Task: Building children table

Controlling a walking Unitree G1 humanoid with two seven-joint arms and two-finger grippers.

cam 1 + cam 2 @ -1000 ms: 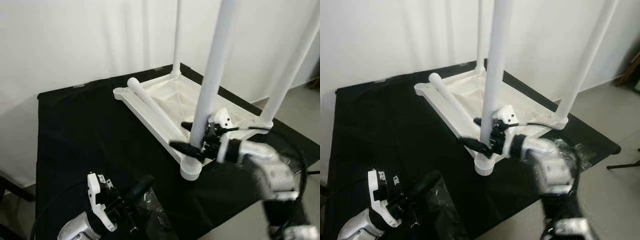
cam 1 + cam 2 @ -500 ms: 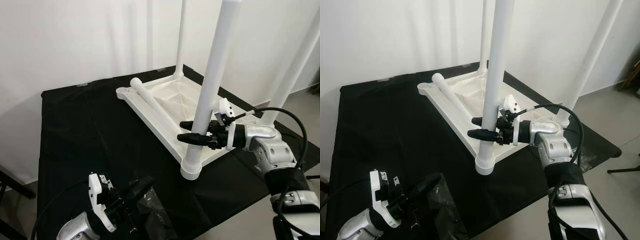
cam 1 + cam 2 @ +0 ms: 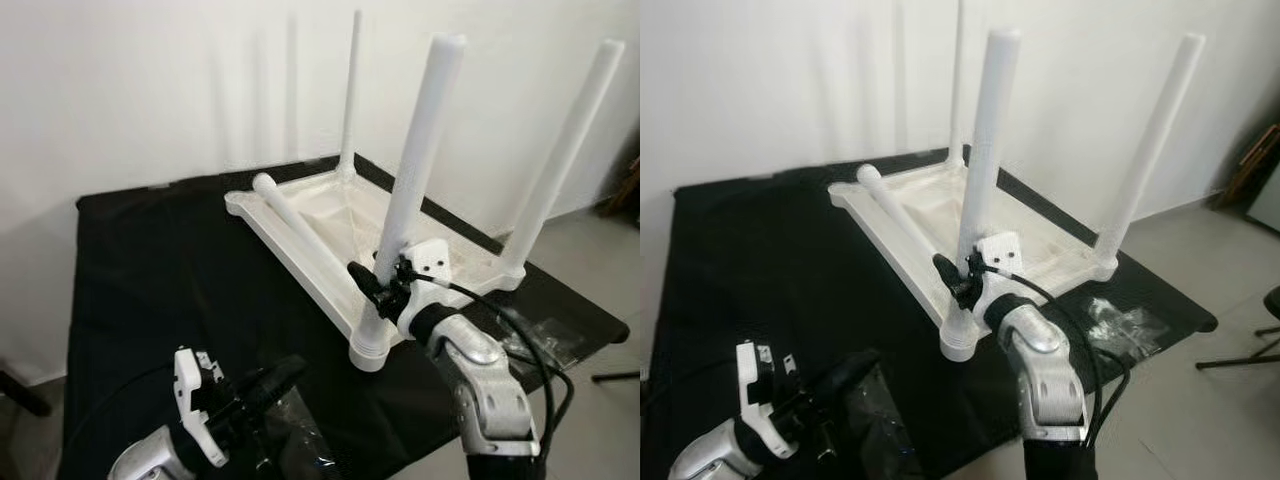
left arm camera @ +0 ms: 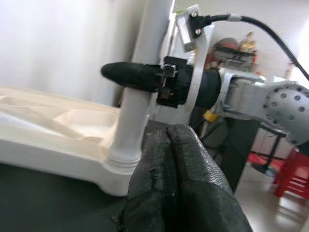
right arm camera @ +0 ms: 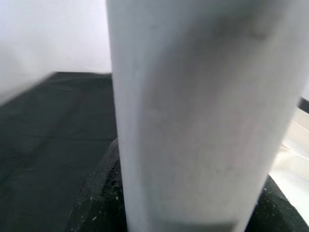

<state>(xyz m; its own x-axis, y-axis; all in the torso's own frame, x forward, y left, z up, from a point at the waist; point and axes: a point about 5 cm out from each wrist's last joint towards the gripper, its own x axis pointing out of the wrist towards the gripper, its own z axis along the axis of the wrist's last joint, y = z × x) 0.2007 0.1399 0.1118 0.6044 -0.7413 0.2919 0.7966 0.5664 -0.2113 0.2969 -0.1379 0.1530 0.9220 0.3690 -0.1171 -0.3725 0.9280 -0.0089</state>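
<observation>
A white table top (image 3: 297, 252) lies upside down on the black cloth. Three white legs stand up from its corners: a near one (image 3: 415, 150), one on the right (image 3: 560, 160) and a far one (image 3: 349, 90). A fourth leg (image 3: 300, 225) lies loose across the top. My right gripper (image 3: 372, 285) is shut on the near leg low down, just above its socket; the leg (image 5: 203, 111) sits between the black fingers (image 5: 96, 198). My left gripper (image 3: 280, 375) hovers low at the front left, shut and empty, its tips (image 4: 168, 133) pointing at that same leg (image 4: 140, 96).
A crumpled clear plastic bag (image 3: 300, 440) lies under the left gripper. Another small bag (image 3: 1120, 318) with parts rests near the cloth's right front corner. White wall behind; the black table's edge (image 3: 590, 310) drops off at the right.
My right forearm has swung from the leg's right side round toward me, the gripper staying on the leg's lower part. The camera view has shifted. The left arm has barely moved.
</observation>
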